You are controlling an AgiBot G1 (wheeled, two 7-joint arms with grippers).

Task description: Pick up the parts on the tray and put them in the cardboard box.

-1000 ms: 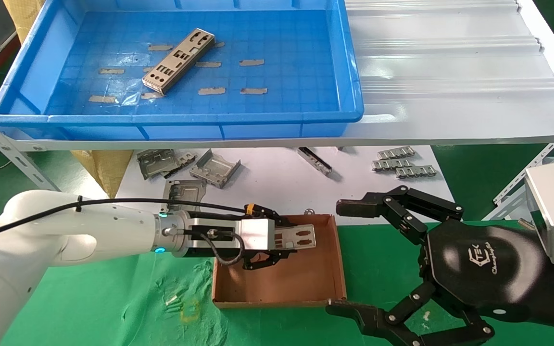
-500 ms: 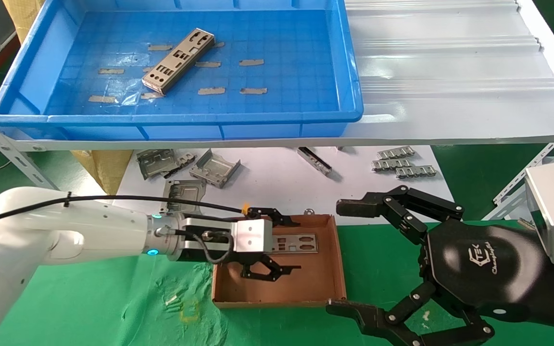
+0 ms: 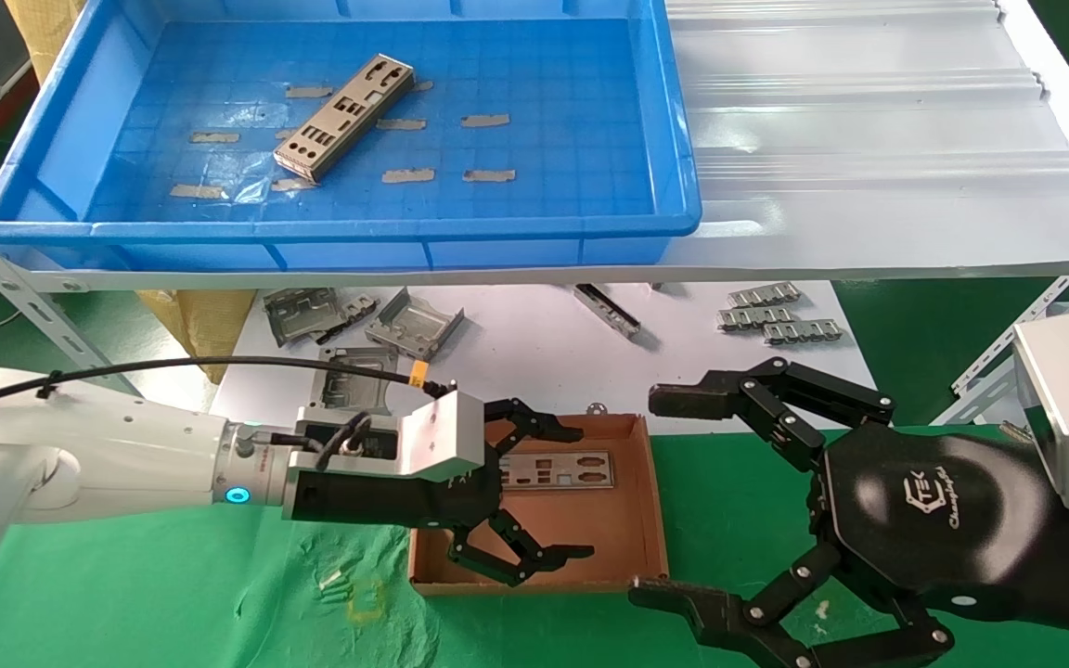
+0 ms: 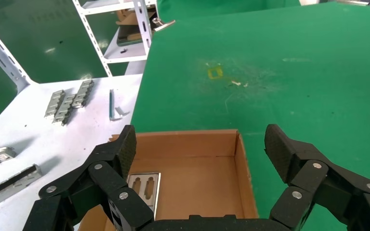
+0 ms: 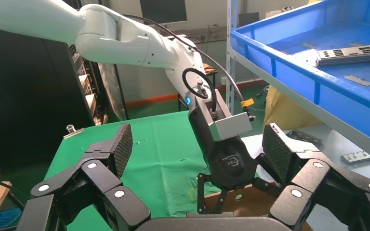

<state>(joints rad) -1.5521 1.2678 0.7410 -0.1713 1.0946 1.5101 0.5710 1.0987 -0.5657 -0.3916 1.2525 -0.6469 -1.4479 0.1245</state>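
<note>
— Where are the plates?

— One punched metal plate [image 3: 558, 470] lies flat in the cardboard box [image 3: 632, 547]; the other plate [image 3: 345, 117] lies in the blue tray [image 3: 683, 139], long axis running diagonally.

— And the hands?

— Left hand [image 3: 521, 496] hovers over the box, fingers spread wide, holding nothing. Right hand [image 3: 683, 501] is parked beside the box, also wide open and empty.

— Which one goes next?

— Probably the left; the tray plate lies up and ahead on its side.

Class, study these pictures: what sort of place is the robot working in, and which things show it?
Probably a workshop or factory test bench. A blue tray on a slotted metal shelf frame holds a punched metal part, and loose metal brackets lie below. The left hand hangs open over a cardboard box.
</note>
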